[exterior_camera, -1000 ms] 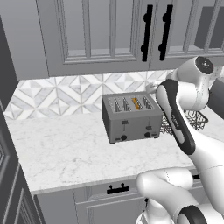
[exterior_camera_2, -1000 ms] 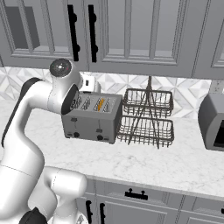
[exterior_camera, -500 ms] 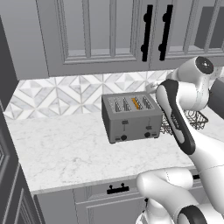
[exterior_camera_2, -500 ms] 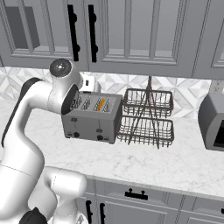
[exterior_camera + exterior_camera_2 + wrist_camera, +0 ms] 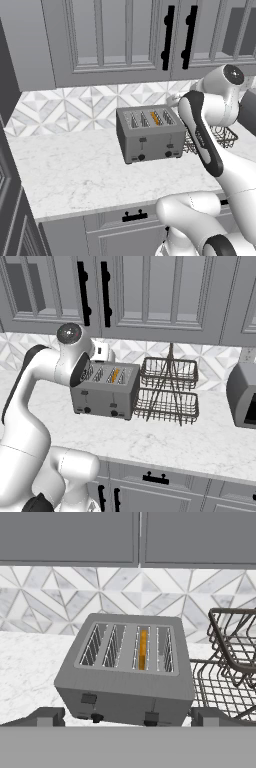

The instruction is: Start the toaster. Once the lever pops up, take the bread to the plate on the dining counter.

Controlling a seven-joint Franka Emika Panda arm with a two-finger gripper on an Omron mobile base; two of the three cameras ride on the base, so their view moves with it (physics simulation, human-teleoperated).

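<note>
While the toaster (image 5: 127,672) sits on the white marble worktop (image 5: 75,170), its front face with two levers and two small black knobs points toward the robot, and its four slots open upward. A thin orange-tan slice, the bread (image 5: 142,648), stands upright in the third slot counting from the left in the hand view, sunk low so that only its narrow edge shows. In the left base view the same orange strip shows among the slots on top of the toaster. Just to the right of the toaster stands a dark wire rack (image 5: 167,388) with two basket tiers, close beside its side wall. Behind both runs a tiled backsplash (image 5: 70,107) of grey and white triangles, and above it hang grey cabinets (image 5: 150,296) with black handles. At the far right edge of the right base view, part of a grey appliance (image 5: 245,396) rests on the same worktop. The white arm bends over the toaster from the front. The tool (image 5: 127,716) hangs just in front of the toaster, its jaws spread wide and gripping nothing.
</note>
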